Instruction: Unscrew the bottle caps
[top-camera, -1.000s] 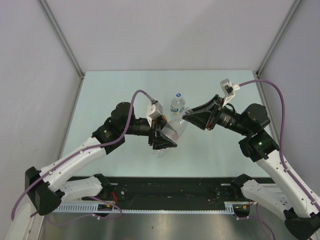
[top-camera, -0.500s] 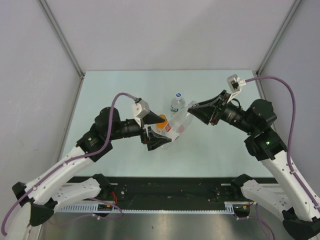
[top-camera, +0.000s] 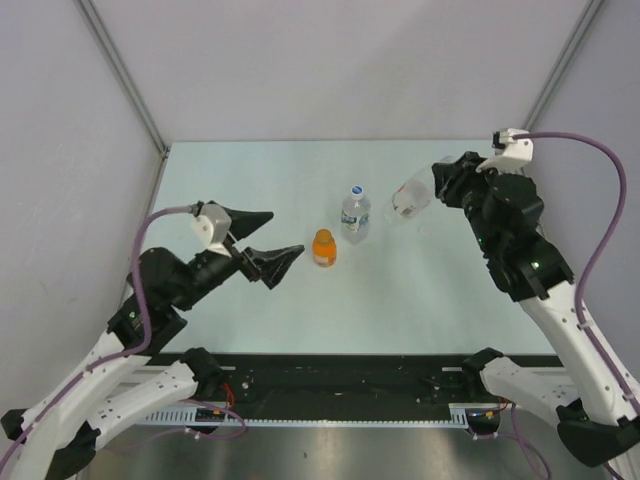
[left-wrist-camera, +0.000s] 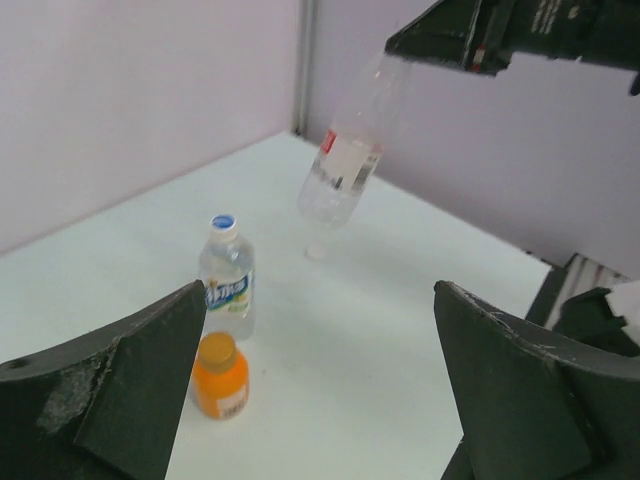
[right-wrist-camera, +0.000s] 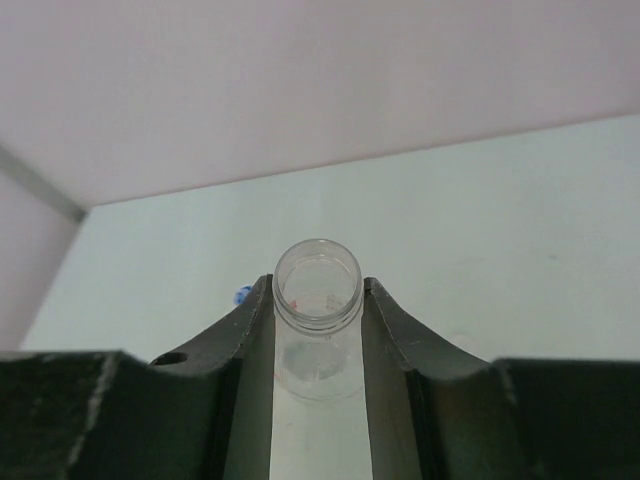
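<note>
Left end effector (top-camera: 283, 232) released, jaws wide, left of squat orange plastic bottle (top-camera: 322, 248), orange screw cap (left-wrist-camera: 219, 350) on. Just right-behind it: clear blue-label plastic bottle (top-camera: 355, 215), blue-marked white cap (left-wrist-camera: 223, 222) on. Further right, right end effector (right-wrist-camera: 317, 290) clenched on slim clear reddish-label bottle (left-wrist-camera: 345, 160), held off pale worktop (top-camera: 250, 170), mouth looks open, small whitish cap (left-wrist-camera: 315, 252) lying beneath. Likely light, thin-walled, squashy, slick: grip bodies gently, pinch cap rims
</note>
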